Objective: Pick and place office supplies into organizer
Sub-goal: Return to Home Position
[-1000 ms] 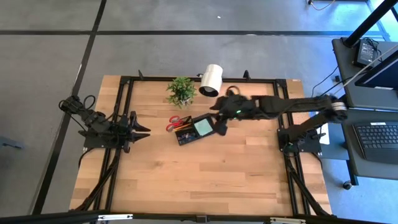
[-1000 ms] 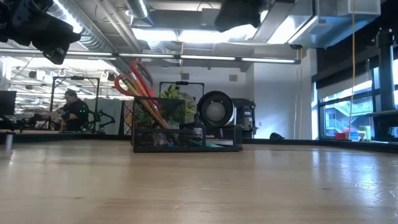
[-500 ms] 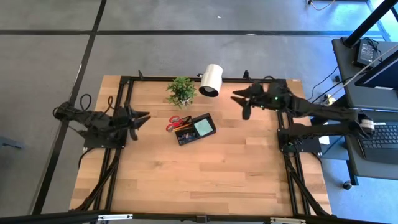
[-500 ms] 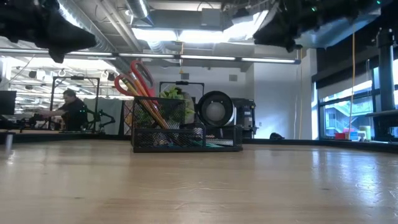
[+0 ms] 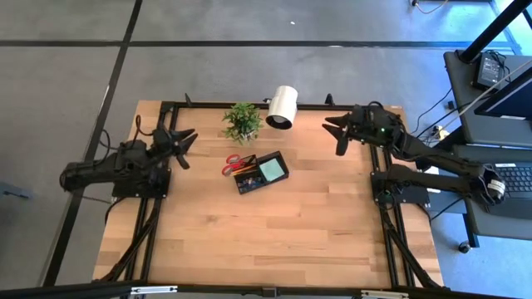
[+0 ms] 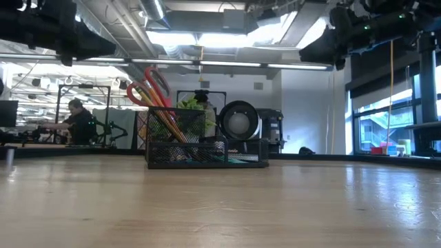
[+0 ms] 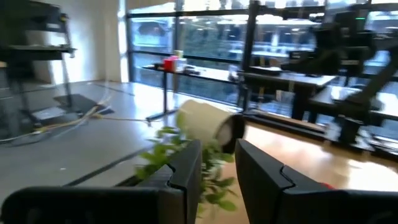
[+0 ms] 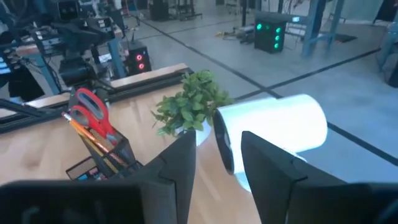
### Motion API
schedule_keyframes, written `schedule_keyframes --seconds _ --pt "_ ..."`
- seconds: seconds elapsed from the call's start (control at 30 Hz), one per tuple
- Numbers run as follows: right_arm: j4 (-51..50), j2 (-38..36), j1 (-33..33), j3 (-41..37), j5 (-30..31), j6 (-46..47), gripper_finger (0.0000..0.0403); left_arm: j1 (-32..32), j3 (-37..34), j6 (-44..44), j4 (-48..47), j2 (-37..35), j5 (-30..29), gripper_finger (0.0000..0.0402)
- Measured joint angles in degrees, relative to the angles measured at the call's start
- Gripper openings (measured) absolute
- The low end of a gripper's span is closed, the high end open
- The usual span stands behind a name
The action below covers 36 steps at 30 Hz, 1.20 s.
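Organizer [image 5: 262, 173] sits just below the middle of the overhead picture on the desk [image 5: 274, 237], with red-handled scissors [image 5: 238, 161] poking out at its left end and the teal note pad [image 5: 270, 170] in its right part. Plant [image 5: 242, 121] and lamp [image 5: 283, 106] stand above it. The left pincer [image 5: 184, 146] at far left and the right pincer [image 5: 334, 136] at upper right both gape empty, well apart from it.

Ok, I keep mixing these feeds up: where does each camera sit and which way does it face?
High: above, straight down on the table; left claw and right claw, both open.
Low: table height, level toward the organizer; left arm, right arm along the top.
Left wrist: on that arm, facing plant and lamp past its own fingers.
Right wrist: same, plus the scissors.
Shared: both wrist views catch plant and lamp.
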Motion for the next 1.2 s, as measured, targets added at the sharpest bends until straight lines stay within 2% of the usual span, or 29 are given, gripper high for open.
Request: schedule_keyframes --seconds 0.17,0.33,0.6,1.0,1.2 --pt "-0.02 -4.72 -1.36 -3.22 0.00 0.96 0.0133 7.34 0.00 -0.07 -0.25 0.00 4.14 0.0093" --pt "0.11 -10.57 -1.55 -7.57 0.09 3.74 0.0133 10.72 0.21 1.01 0.71 0.00 5.83 0.0093" --pt "0.19 -19.85 -1.53 -13.24 0.13 7.68 0.0133 10.73 1.92 3.97 0.88 -0.77 10.57 0.0093" --pt "0.38 -31.51 -1.53 -19.90 0.59 8.07 0.0133 10.73 2.05 2.51 -1.71 -0.79 10.79 0.0093" --pt "0.49 -34.26 -1.53 -20.44 0.63 7.63 0.0133 10.73 0.48 2.51 -0.29 -0.81 10.71 0.0093"
